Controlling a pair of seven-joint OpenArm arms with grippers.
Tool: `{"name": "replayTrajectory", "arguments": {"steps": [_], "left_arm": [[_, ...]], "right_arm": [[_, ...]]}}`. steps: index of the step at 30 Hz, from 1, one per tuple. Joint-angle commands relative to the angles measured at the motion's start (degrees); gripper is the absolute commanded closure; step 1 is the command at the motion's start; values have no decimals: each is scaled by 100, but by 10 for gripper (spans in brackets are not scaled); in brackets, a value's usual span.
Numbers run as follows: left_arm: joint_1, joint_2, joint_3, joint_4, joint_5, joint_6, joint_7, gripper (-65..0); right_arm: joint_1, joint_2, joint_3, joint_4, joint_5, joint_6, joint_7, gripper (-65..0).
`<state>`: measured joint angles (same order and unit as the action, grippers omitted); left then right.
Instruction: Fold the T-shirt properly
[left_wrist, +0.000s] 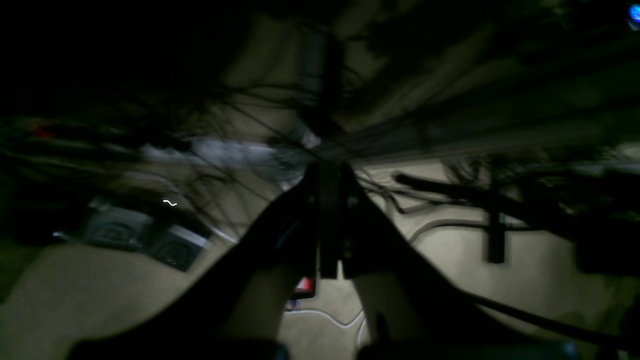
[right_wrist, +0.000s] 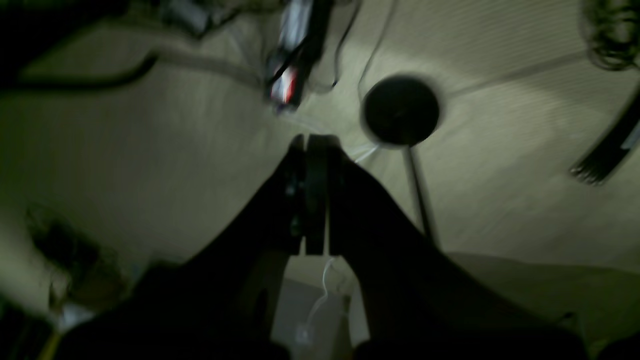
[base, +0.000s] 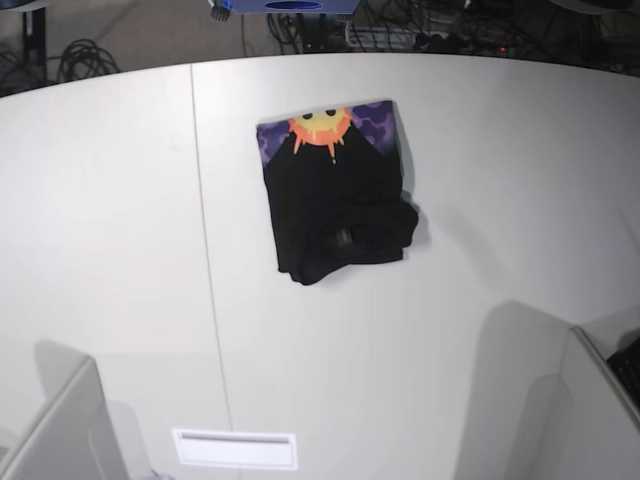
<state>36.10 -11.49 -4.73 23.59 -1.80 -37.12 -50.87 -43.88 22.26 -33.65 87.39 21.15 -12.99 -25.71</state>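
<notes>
Black cloth folded into a compact rumpled packet, the T-shirt lies on the far middle of the white table, with a strip of orange sun face on purple showing along its far edge. Neither arm reaches over it in the base view; each wrist view is dark and blurred, showing the left gripper and the right gripper with jaws pressed together on nothing, raised over a pale floor. Cables lie on the floor beyond the table.
</notes>
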Motion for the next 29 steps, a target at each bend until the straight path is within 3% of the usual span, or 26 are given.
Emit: {"name": "replayTrajectory", "arguments": {"steps": [1, 5, 9, 13, 16, 21, 29], "left_arm": [[-106, -157, 187, -316, -26, 112, -104, 0], [-1065, -174, 1181, -1625, -35, 438, -95, 0], [-1803, -148, 2333, -2359, -35, 446, -25, 0], [-2128, -139, 2904, -2359, -88, 446, 1100, 0], [-2190, -148, 2922, -1986, -53, 455, 1874, 0], [-2243, -113, 2913, -1634, -88, 455, 2085, 0], [-2366, 335, 2904, -1634, -105, 455, 2085, 0]], "right_arm": [[-3, -112, -138, -225, 26, 11, 123, 0], [489, -815, -191, -1755, 26, 11, 958, 0], [1394, -1756, -174, -4577, 44, 20, 2101, 0], [2335, -2547, -174, -7724, 44, 64, 4035, 0], [2528, -2609, -174, -8401, 52, 258, 5204, 0], [2511, -2283, -165, -7961, 52, 266, 5081, 0], [2467, -1949, -209, -7856, 35, 284, 5081, 0]]}}
